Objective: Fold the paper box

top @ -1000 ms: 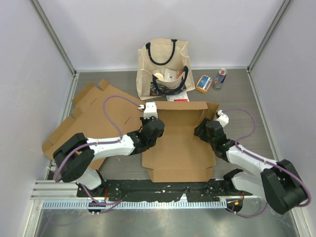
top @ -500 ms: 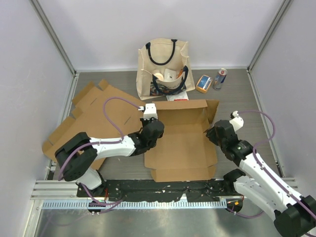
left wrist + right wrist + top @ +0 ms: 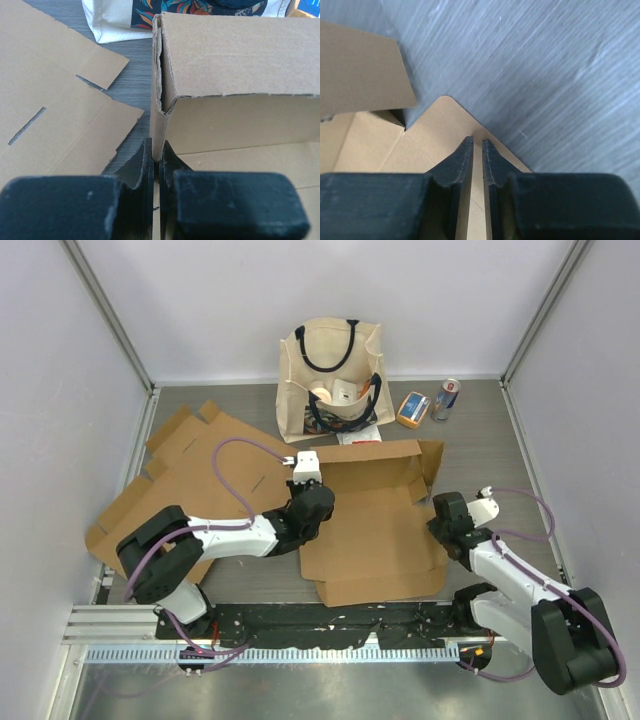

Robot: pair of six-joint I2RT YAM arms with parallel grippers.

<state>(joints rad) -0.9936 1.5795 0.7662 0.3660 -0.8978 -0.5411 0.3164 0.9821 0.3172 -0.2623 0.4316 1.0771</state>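
paper box (image 3: 365,525): just the one, half folded
flat cardboard sheets (image 3: 190,475): one as far as I can tell
tote bag (image 3: 298,390): one
drink can (image 3: 446,398): one
small orange pack (image 3: 412,408): one
robot arms: two, left arm (image 3: 225,532) and right arm (image 3: 505,565)

Bright, flat light from overhead, so there's only soft shadow around the box (image 3: 370,530) edges. Top view is crisp all over. Wrist views are softer: the near fingers (image 3: 142,167) are dark, blurry blobs, and the table (image 3: 545,60) grain has a pale sheen.
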